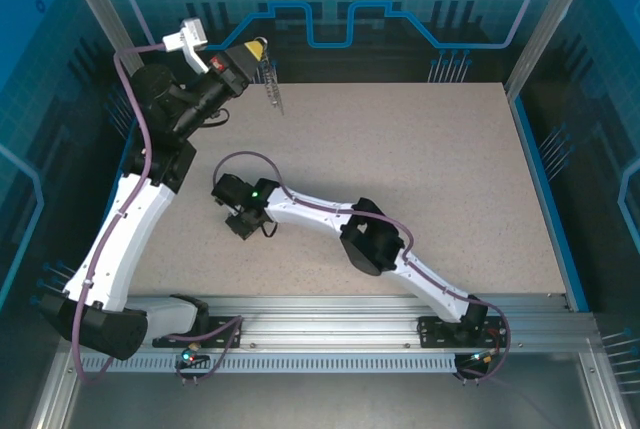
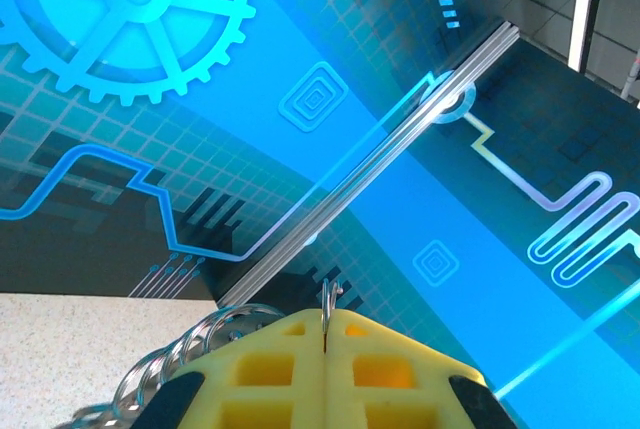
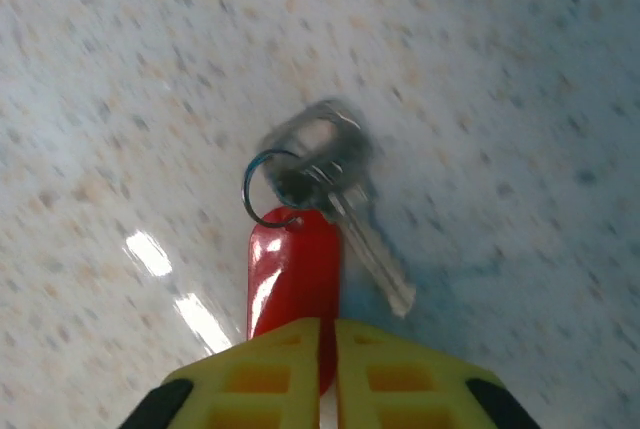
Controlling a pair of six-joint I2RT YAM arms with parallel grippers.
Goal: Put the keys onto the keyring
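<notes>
Red plastic sits pinched between the yellow fingers (image 3: 270,374) of the right gripper (image 3: 328,344), which is closed on the near end of the tag (image 3: 293,264). The rest of the tag sticks straight out ahead of the fingertips. At its far end a small wire loop (image 3: 250,189) joins it to a silver key (image 3: 372,249). The key lies just beyond and to the right of the tag, its blade slanting back toward the gripper, and its head is blurred. Whether tag and key touch the speckled table (image 3: 500,69) beneath them or hang just above it, I cannot tell. From above, the right gripper (image 1: 248,225) is low over the left part of the table (image 1: 430,179), its arm stretched across from the right base. The left gripper (image 1: 256,50) is raised near the back left corner, well apart from the right one. The keyring (image 1: 273,92) hangs down from its fingertips as a thin dark strip. In the left wrist view the left gripper (image 2: 327,327) has its yellow fingers (image 2: 270,364) pressed together, with a thin bit of the keyring's wire (image 2: 331,297) nipped between the tips. A row of silvery rings (image 2: 185,354) curves away to the left of the fingers, against the pale speckled table top.
</notes>
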